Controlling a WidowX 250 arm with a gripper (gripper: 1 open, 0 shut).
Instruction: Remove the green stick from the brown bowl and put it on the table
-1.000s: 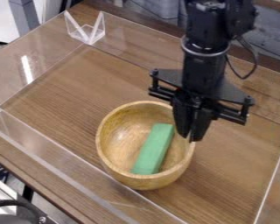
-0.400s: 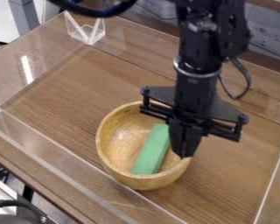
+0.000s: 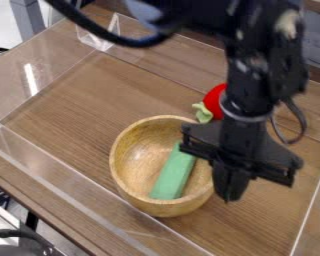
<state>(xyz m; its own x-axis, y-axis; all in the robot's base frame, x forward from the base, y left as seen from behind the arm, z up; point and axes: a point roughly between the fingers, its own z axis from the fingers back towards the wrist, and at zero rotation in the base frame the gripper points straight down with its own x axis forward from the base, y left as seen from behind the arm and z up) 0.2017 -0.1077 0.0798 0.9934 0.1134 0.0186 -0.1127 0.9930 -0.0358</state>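
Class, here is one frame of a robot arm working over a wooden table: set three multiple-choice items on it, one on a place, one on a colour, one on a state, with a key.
1. Where does the green stick lie?
A. On the table
B. Inside the brown bowl
C. On the acrylic wall

2. What colour is the small toy behind the arm?
A. Blue
B. Yellow
C. Red

3. How is the gripper?
A. Shut, empty
B. Wide open
C. Holding the stick up

Key: 1 B, the stick rests against the bowl's inner wall; 2 C, a red shape shows beside the arm; 3 A, its fingers are together over the bowl's right rim and the stick lies free.
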